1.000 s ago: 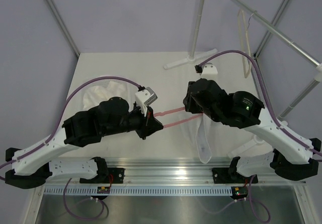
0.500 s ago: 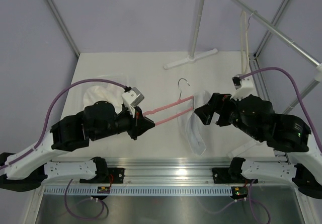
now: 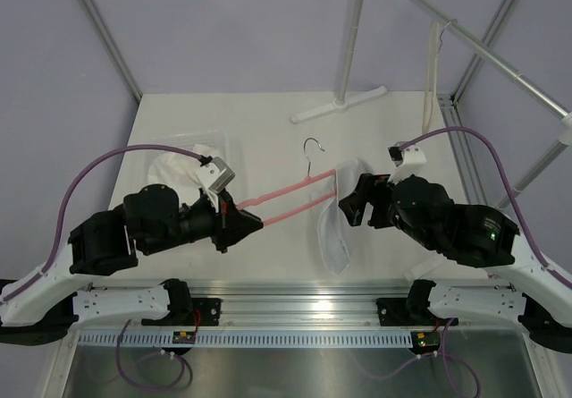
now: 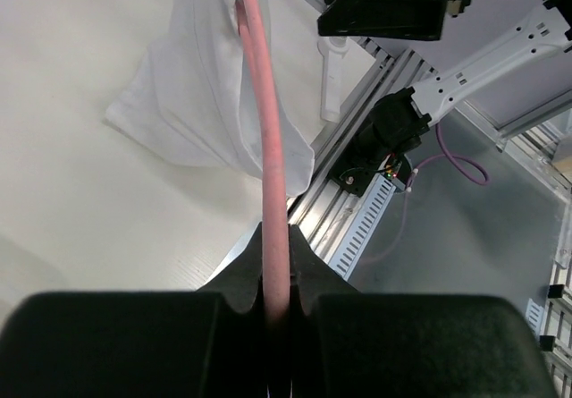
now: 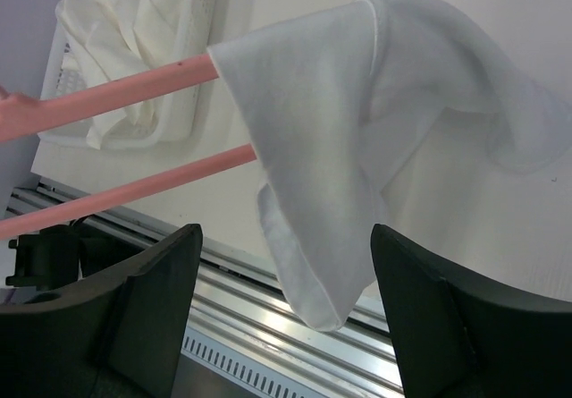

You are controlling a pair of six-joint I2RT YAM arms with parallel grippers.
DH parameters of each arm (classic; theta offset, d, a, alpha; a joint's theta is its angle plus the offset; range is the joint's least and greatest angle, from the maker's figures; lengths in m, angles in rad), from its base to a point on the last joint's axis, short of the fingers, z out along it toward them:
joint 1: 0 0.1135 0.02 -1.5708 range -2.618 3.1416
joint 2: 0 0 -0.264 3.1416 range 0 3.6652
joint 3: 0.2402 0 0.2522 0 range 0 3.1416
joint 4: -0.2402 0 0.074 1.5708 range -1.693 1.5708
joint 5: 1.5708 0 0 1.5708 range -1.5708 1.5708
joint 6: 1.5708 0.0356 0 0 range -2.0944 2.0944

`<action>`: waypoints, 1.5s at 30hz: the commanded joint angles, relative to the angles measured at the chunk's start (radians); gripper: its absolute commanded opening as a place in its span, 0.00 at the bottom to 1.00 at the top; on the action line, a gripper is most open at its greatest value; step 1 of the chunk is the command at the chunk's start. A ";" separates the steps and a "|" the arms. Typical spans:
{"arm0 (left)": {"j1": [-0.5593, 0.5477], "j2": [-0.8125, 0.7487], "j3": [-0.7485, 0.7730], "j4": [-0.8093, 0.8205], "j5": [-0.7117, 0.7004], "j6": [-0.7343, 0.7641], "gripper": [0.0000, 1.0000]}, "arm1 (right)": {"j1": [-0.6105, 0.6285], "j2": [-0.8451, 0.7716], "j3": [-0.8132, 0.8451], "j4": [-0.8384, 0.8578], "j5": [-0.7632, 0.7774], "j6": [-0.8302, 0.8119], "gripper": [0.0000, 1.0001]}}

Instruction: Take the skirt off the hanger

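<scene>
The left tool [image 3: 251, 224], clamped on the pink hanger [image 3: 284, 203], has drawn it leftward — yet the white skirt [image 3: 332, 235] still drapes its far end, just ahead of the right tool [image 3: 349, 203], spread wide and empty; removal remains undone.

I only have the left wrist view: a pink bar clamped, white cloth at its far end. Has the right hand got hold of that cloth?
Observer: No. The right hand is open. The skirt is draped over the ends of the hanger bars in front of it, not gripped.
Operator: And the hook?
Observer: The hook is free and hung on nothing. From above it shows over the table.
</scene>
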 commanded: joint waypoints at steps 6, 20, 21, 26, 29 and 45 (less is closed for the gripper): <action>-0.002 -0.087 0.054 0.081 0.059 -0.013 0.00 | 0.001 0.045 -0.012 0.108 0.033 -0.048 0.75; -0.002 -0.157 0.083 0.023 0.096 -0.024 0.00 | -0.001 0.154 0.021 0.129 0.056 -0.094 0.39; -0.002 -0.157 0.083 0.015 0.096 -0.023 0.00 | -0.001 0.151 0.021 0.131 0.056 -0.094 0.33; -0.002 -0.165 0.077 -0.005 0.064 -0.024 0.00 | -0.001 0.113 0.022 0.108 0.104 -0.067 0.00; -0.002 -0.162 0.078 -0.029 0.059 -0.020 0.00 | -0.001 0.091 0.033 0.054 0.183 -0.026 0.00; -0.002 -0.260 0.039 -0.059 0.030 -0.017 0.00 | -0.066 0.031 0.079 -0.064 0.282 -0.024 0.74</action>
